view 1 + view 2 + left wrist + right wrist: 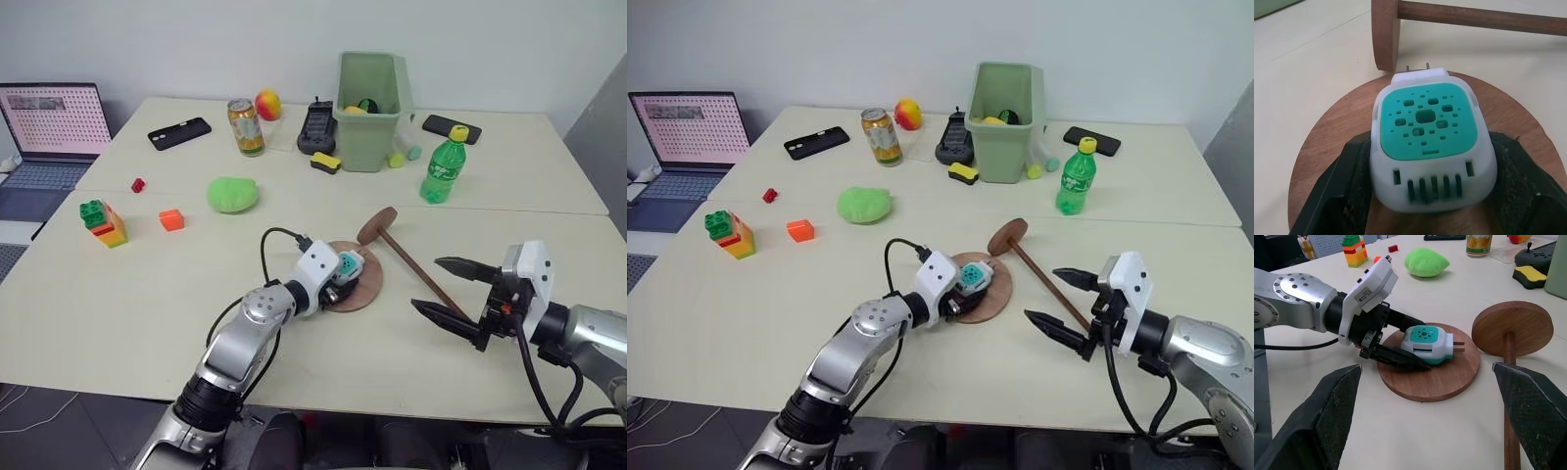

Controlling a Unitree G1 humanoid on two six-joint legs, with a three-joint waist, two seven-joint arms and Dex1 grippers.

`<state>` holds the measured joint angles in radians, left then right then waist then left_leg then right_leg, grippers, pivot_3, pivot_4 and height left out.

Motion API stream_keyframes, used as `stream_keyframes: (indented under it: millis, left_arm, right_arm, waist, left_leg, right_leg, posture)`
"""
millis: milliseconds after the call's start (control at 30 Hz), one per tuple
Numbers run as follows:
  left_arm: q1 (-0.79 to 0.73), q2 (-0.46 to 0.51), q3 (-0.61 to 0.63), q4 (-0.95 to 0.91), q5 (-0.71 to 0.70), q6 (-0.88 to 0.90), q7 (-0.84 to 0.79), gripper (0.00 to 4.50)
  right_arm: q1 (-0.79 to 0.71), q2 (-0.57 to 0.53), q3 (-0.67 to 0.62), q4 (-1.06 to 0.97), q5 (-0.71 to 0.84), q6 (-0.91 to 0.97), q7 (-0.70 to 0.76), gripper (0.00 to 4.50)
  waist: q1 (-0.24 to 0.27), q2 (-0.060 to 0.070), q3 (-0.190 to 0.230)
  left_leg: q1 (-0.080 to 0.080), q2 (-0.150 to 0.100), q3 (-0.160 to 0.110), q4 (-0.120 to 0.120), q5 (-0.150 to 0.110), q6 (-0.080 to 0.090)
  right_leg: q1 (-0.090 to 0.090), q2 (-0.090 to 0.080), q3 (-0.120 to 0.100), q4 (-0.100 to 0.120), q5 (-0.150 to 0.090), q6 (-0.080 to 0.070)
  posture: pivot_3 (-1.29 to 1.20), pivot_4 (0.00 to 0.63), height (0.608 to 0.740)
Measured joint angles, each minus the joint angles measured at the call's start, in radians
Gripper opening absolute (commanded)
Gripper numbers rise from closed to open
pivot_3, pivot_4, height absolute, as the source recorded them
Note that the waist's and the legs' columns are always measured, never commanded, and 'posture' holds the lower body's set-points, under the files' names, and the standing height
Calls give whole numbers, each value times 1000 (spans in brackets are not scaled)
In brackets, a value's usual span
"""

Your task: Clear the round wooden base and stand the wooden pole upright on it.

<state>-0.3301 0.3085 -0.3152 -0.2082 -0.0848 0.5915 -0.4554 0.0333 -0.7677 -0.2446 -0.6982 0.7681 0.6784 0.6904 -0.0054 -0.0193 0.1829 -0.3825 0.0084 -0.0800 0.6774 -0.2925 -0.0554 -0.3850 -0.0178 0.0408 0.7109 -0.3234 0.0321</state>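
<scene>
One base (364, 290) is seen lying flat near the front edge of the desk (118, 304), about midway along it, and one white-and-teal plug-in device (1428, 343) rests on it with its two prongs pointing toward the pole. One pole (419, 271) is laid flat on the desk just right of the base, its disc head (376, 224) standing on edge beside the base's far rim and its rod running toward the front right. The left gripper (1400, 350) is clamped on the device, one black finger (1342, 191) pressed to each side of its white casing. The right gripper (453, 288) is held above the desk beside the pole's near end, its jaws spread wide and nothing between them. Farther back, one green lump, one orange block, one red block, one stack of coloured bricks, one can, two phones, one green bin and one green bottle are counted.
</scene>
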Motion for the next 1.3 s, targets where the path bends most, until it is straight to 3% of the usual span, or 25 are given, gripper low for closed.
stream_keyframes:
  millis: [100, 300, 400, 533, 800, 867, 1033, 1300]
  left_arm:
    - [10, 0, 61, -20, 2, 21, 46, 2812]
    - [47, 55, 413, 5, 70, -14, 296, 2812]
    - [47, 56, 501, 100, 71, -39, 351, 2812]
    - [-10, 59, 527, 279, 66, -133, 363, 2812]
    - [-356, 164, 552, 816, 73, -443, 388, 2812]
    - [-435, 189, 552, 940, 78, -502, 400, 3512]
    - [-552, 222, 565, 1148, 64, -587, 386, 4452]
    - [-590, 234, 556, 1230, 60, -687, 322, 4490]
  right_arm:
    - [-21, 1, 19, 1, 1, 5, -2, 4500]
    - [-53, 18, 48, 17, 0, 6, -5, 4500]
    - [-70, 31, 76, 31, 0, 6, -7, 4500]
    - [-103, 37, 94, 47, -2, 6, -7, 4500]
    - [-148, 50, 133, 88, -12, 5, -1, 4500]
    - [-157, 51, 139, 94, -14, 5, 1, 4500]
    - [-165, 61, 147, 94, -21, 4, 0, 4500]
    - [-154, 77, 147, 95, -39, 3, -5, 4500]
  waist:
    - [-1, 0, 0]
    - [-7, 0, 0]
    - [5, -1, 0]
    - [18, -2, 1]
    - [5, -4, 1]
    - [3, -4, 1]
    - [0, -4, 1]
    - [-2, -4, 1]
  left_leg:
    - [0, 1, -1, 0, 0, 0]
    - [0, 2, -1, -1, 0, 0]
    - [0, 0, -1, 0, 0, 0]
    - [-1, -1, -1, 1, 0, 0]
    - [-3, 0, 0, -1, 0, 0]
    - [-4, -1, 0, -1, -1, 1]
    - [-4, -1, 0, -1, -1, 2]
    - [-4, -1, 0, -1, -1, 1]
  right_leg:
    - [0, 0, 0, 0, 0, 0]
    - [0, -1, 0, -1, 0, 0]
    - [0, -1, -1, -1, 0, 0]
    - [1, -2, -4, -3, 1, 1]
    - [-1, -1, -5, -5, 1, 1]
    - [-2, -1, -5, -6, 1, 1]
    - [-2, -1, -5, -6, 1, 1]
    - [-2, -1, -6, -6, 1, 1]
  posture:
    - [0, 150, 740]
    - [0, 150, 740]
    - [0, 150, 740]
    - [0, 150, 740]
    - [0, 150, 740]
    - [0, 150, 740]
    - [0, 150, 740]
    - [0, 150, 740]
